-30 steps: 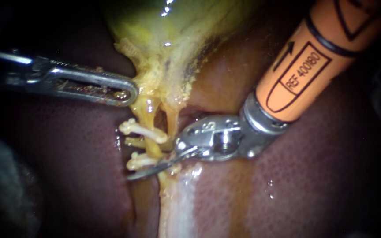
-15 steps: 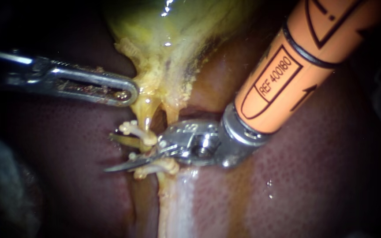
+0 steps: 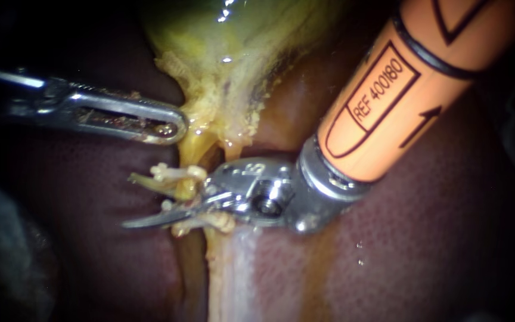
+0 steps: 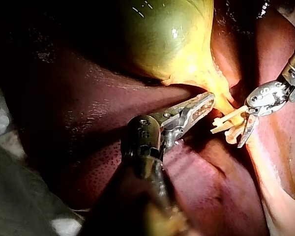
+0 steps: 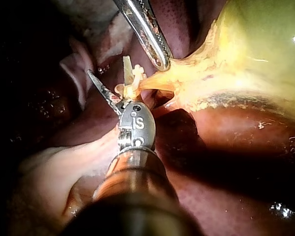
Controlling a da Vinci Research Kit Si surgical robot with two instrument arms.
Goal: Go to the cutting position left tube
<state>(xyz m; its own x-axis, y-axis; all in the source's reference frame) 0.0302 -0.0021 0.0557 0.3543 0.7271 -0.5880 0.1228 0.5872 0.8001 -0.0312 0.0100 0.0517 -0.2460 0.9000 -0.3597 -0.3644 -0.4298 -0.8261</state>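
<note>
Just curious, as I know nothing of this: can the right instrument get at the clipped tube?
Probably yes: the right instrument holds its open jaws astride the tube between the clips; the left instrument lies clear, nearer the gallbladder.

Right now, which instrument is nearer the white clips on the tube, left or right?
Right. The right instrument has its tip astride the tube between the clips; the left instrument rests higher up, at the gallbladder edge, clear of them.

The gallbladder (image 3: pixel 233 53) lies on the dark liver (image 3: pixel 436 238).
</note>
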